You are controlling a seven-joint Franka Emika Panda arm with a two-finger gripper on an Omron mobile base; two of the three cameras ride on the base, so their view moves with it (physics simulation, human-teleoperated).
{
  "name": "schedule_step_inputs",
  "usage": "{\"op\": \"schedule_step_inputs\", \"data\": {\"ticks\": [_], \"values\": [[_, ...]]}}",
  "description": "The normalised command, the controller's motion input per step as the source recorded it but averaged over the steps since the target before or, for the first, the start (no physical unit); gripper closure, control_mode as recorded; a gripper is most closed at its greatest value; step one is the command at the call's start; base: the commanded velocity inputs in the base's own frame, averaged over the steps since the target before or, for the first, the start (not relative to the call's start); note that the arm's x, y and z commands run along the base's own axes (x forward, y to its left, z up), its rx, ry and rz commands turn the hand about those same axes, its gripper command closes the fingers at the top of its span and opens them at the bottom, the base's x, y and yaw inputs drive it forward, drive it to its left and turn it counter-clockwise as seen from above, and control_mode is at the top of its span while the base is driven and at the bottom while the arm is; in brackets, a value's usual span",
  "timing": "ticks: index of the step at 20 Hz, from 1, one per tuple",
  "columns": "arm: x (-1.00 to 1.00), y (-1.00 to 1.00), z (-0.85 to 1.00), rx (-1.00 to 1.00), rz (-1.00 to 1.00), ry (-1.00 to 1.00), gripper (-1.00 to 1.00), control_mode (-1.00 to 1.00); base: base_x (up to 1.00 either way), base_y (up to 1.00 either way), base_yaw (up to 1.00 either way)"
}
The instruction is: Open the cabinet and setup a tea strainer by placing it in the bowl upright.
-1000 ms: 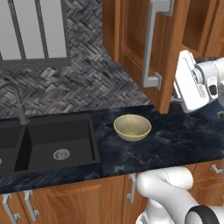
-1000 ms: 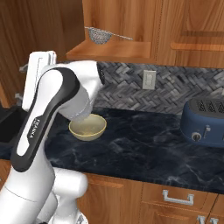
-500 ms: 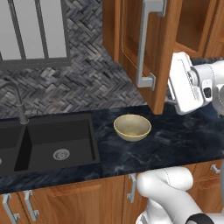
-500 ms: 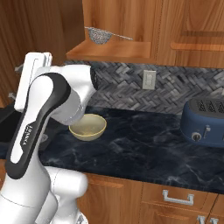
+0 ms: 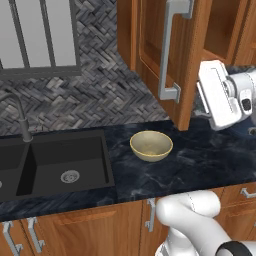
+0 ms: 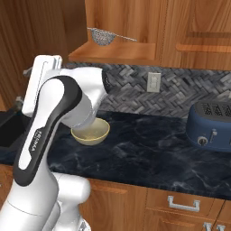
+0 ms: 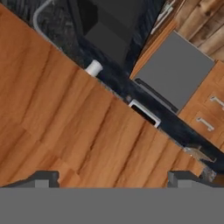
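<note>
While the cabinet [image 5: 165, 55] door stands swung open over the counter [image 6: 149, 153], the gripper [image 7: 113, 180] faces its inner wood panel, fingers spread wide and grasping nothing; the tea strainer [image 6: 103, 36] sits on the cabinet's shelf; the bowl [image 5: 151, 145] rests on the counter below the cabinet.
</note>
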Motion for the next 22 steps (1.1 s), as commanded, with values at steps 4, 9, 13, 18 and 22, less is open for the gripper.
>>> {"op": "schedule_step_inputs", "data": {"ticks": [4,9,13,18,22], "values": [[0.21,-0.43,-0.01,-0.12,0.0,-0.13,-1.0,-1.0,0.0,0.0,0.0],[0.36,-0.35,-0.22,-0.19,0.06,-0.25,-1.0,-1.0,0.0,0.0,0.0],[0.26,-0.34,-0.56,-0.24,0.18,-0.52,-1.0,-1.0,0.0,0.0,0.0],[0.23,-0.52,-0.54,-0.28,0.33,-0.61,-1.0,-1.0,0.0,0.0,0.0],[0.0,-0.42,-0.27,-0.29,0.43,-0.7,-1.0,-1.0,0.0,0.0,0.0]]}}
